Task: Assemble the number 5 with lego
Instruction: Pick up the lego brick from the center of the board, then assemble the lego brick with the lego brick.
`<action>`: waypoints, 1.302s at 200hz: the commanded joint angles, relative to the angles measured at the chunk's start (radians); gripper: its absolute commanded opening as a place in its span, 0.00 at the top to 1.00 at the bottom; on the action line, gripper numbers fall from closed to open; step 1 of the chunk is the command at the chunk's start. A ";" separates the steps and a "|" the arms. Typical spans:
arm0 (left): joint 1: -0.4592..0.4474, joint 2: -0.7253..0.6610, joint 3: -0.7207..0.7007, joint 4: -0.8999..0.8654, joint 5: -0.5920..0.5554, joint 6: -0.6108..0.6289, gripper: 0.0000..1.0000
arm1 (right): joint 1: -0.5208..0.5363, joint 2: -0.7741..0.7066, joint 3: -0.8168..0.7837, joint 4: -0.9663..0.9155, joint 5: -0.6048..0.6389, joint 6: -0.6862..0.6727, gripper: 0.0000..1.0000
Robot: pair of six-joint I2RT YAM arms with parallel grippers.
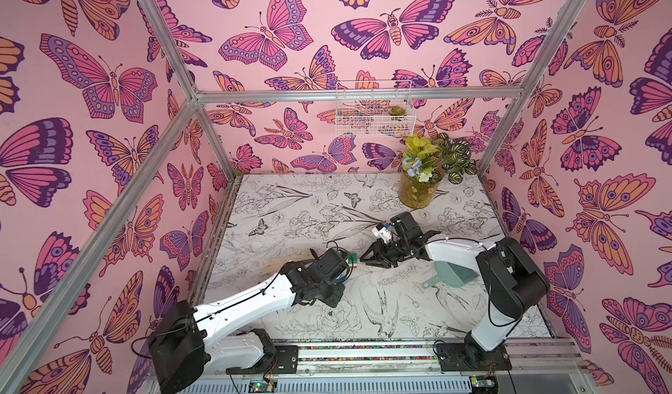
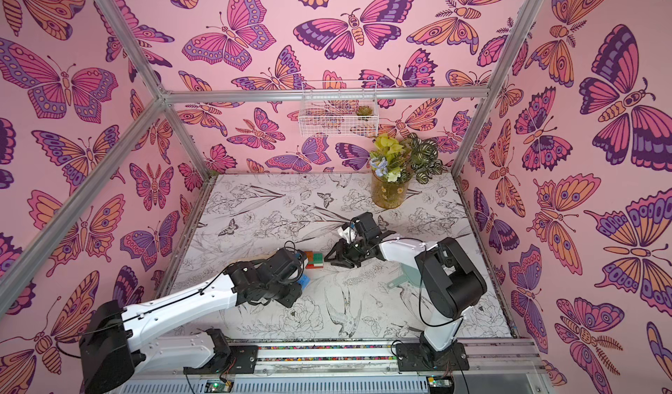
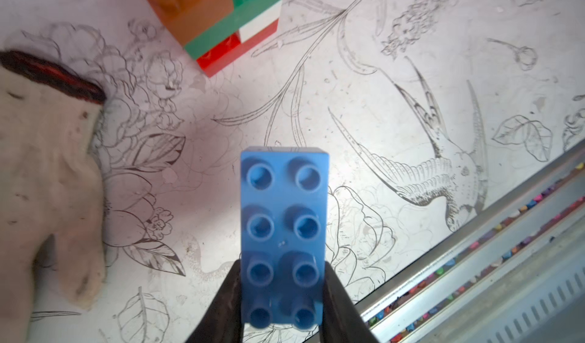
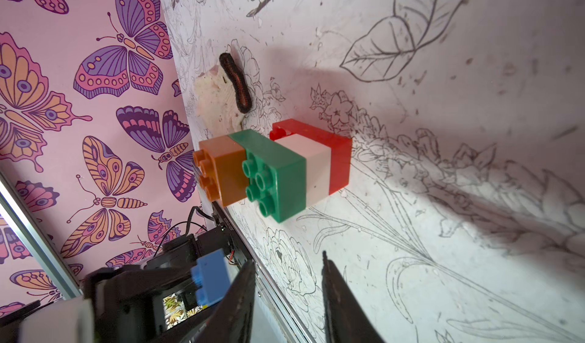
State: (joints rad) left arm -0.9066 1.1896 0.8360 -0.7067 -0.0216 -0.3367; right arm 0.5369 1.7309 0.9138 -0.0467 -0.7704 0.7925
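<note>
A lego stack (image 4: 275, 170) stands on the patterned table: red at the bottom, then white, then green, with a brown-orange brick on one end of the top. It shows in both top views (image 1: 352, 261) (image 2: 314, 259) and in the left wrist view (image 3: 228, 18). My left gripper (image 3: 282, 294) is shut on the long sides of a blue brick (image 3: 283, 230), studs facing the camera, held above the table a little short of the stack. My right gripper (image 4: 287, 259) is open and holds nothing, just right of the stack (image 1: 371, 259).
A beige glove (image 3: 47, 167) lies left of the stack. Under the right arm lies a pale teal dustpan (image 1: 449, 270). At the back right stands a vase of flowers (image 1: 418, 188), with a wire basket (image 1: 374, 108) on the wall above. A metal rail (image 1: 363, 352) runs along the front edge.
</note>
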 commanded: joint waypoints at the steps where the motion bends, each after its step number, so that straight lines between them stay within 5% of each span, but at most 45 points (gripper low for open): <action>1: -0.005 -0.029 0.084 -0.115 -0.006 0.151 0.88 | -0.014 -0.022 -0.023 0.053 -0.020 0.021 0.62; 27: -0.003 -0.015 0.175 -0.133 0.034 0.380 0.86 | -0.023 -0.019 -0.059 0.136 -0.028 0.056 0.61; 57: 0.021 0.070 0.271 -0.170 0.116 0.697 1.00 | -0.026 -0.011 -0.095 0.236 -0.029 0.094 0.59; 78: 0.080 0.131 0.285 -0.163 0.207 0.870 1.00 | -0.026 0.002 -0.117 0.313 -0.028 0.126 0.58; 132: 0.274 0.213 0.414 -0.193 0.437 1.046 1.00 | -0.023 0.027 -0.168 0.478 -0.035 0.187 0.55; 168: 0.299 0.327 0.515 -0.317 0.421 1.245 1.00 | -0.017 0.034 -0.172 0.510 -0.030 0.191 0.55; 260: 0.405 0.458 0.551 -0.296 0.478 1.334 1.00 | 0.004 0.109 -0.169 0.609 -0.040 0.234 0.55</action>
State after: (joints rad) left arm -0.5087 1.6253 1.3983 -1.0031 0.4232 0.9672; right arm 0.5308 1.8061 0.7422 0.4995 -0.7910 1.0023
